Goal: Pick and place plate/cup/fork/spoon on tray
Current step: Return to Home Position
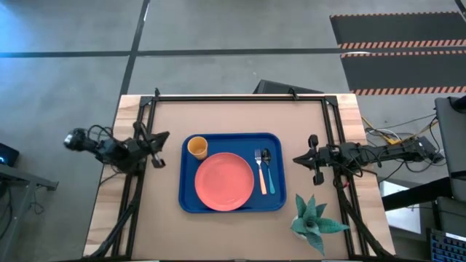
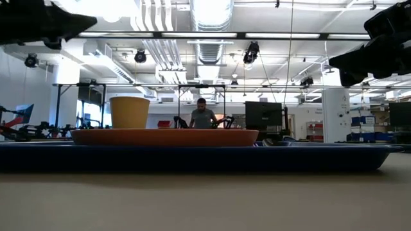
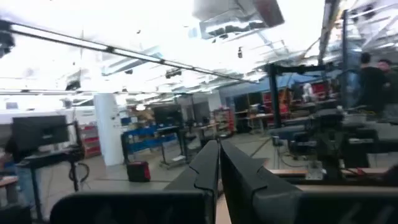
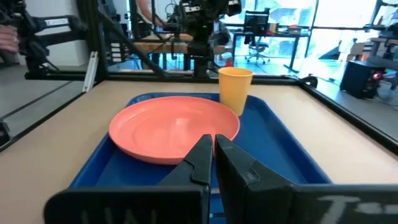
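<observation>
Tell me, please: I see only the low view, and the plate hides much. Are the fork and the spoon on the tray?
Observer: Yes, the fork and the spoon lie side by side on the tray, right of the plate in the high view.
Operator: Which one is nearer the plate?
Observer: The fork.
Operator: Are the end effectors holding anything?
Observer: No, the left end effector and the right end effector are both shut and empty, beside the tray.
</observation>
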You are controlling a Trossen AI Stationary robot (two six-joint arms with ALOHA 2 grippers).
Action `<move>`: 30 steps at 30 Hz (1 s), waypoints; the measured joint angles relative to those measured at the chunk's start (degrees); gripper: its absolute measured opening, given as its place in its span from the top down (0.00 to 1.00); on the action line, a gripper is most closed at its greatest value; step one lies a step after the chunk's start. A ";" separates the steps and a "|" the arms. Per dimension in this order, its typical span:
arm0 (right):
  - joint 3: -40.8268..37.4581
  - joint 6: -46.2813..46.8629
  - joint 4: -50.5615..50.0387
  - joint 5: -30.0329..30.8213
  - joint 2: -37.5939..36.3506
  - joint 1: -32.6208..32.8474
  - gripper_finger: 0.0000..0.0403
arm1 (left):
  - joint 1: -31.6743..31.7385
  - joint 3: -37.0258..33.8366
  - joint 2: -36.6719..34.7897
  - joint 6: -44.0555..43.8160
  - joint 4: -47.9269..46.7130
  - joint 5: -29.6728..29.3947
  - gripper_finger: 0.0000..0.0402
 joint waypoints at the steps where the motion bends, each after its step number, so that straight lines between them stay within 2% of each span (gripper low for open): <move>1: 0.00 -0.09 0.03 0.10 0.00 -0.02 0.98 | 2.53 0.00 -0.13 -1.44 -0.90 1.74 1.00; 3: 0.00 -0.05 0.06 0.06 -0.05 -0.02 0.98 | 7.66 0.00 -0.23 -6.05 -4.05 5.98 1.00; 8: 0.94 -0.19 -0.67 -1.38 -0.52 -0.02 0.98 | 20.00 0.00 1.12 -22.44 -15.86 21.72 1.00; 12: 4.08 0.32 -6.76 -1.61 -1.00 -0.01 0.98 | 26.73 0.61 3.96 -26.25 -17.51 34.88 1.00; 16: 9.03 2.94 -18.16 -0.76 -1.07 -0.02 0.98 | 29.03 2.46 6.92 -23.52 -17.00 35.81 1.00; 21: 10.93 -1.36 -19.34 -2.21 -1.43 0.00 0.98 | 29.09 2.34 10.51 -23.58 -17.36 37.28 1.00; 25: 8.06 2.41 -18.24 -3.29 -2.63 0.00 0.98 | 29.09 1.81 12.71 -26.69 -17.56 40.65 1.00; 30: 1.87 2.23 -5.96 -4.16 -3.67 0.00 0.98 | 29.07 1.81 14.35 -28.02 -17.40 43.28 1.00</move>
